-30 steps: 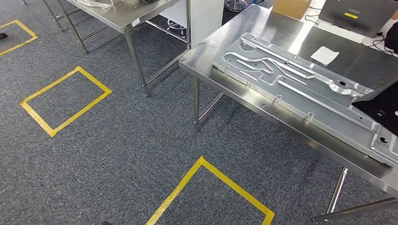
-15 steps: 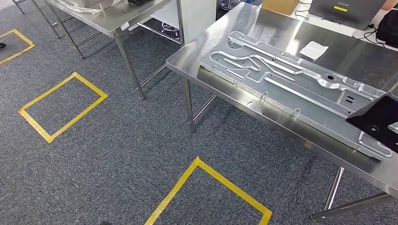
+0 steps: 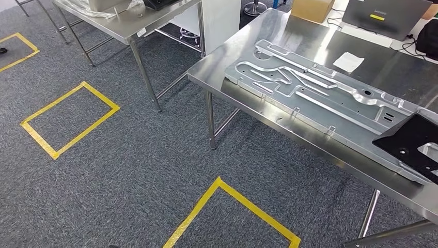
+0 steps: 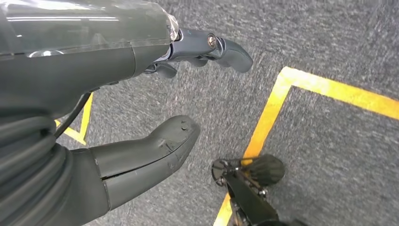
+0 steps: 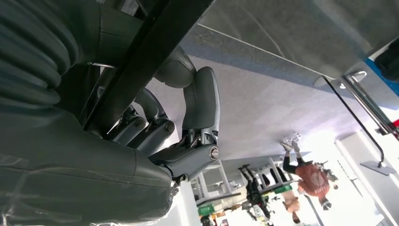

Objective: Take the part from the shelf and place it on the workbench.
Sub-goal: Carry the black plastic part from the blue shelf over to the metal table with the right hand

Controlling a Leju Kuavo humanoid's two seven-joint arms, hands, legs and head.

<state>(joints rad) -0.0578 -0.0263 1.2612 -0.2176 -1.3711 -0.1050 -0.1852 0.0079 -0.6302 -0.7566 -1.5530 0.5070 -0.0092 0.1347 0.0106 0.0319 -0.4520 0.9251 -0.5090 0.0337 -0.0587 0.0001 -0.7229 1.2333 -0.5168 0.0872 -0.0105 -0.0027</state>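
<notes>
The part is a flat black plate (image 3: 410, 144) with holes. In the head view it comes in from the right edge over the workbench (image 3: 289, 26), above the near end of a large stamped silver panel (image 3: 310, 93); I cannot tell whether it touches the panel. In the right wrist view my right hand (image 5: 188, 122) grips the black plate's edge (image 5: 150, 52), fingers curled under it and thumb against it. My left hand (image 4: 155, 103) hangs over the carpet with thumb and fingers apart, holding nothing.
A white paper (image 3: 348, 61), a laptop (image 3: 387, 15) and a cardboard box (image 3: 312, 8) sit at the workbench's far side. A second steel table (image 3: 129, 23) stands at the back left. Yellow tape squares (image 3: 69, 119) (image 3: 232, 206) mark the carpet. A person (image 5: 310, 179) stands far off.
The camera has shifted, so the whole scene has moved. The black plate reaches further in over the workbench from the right than before.
</notes>
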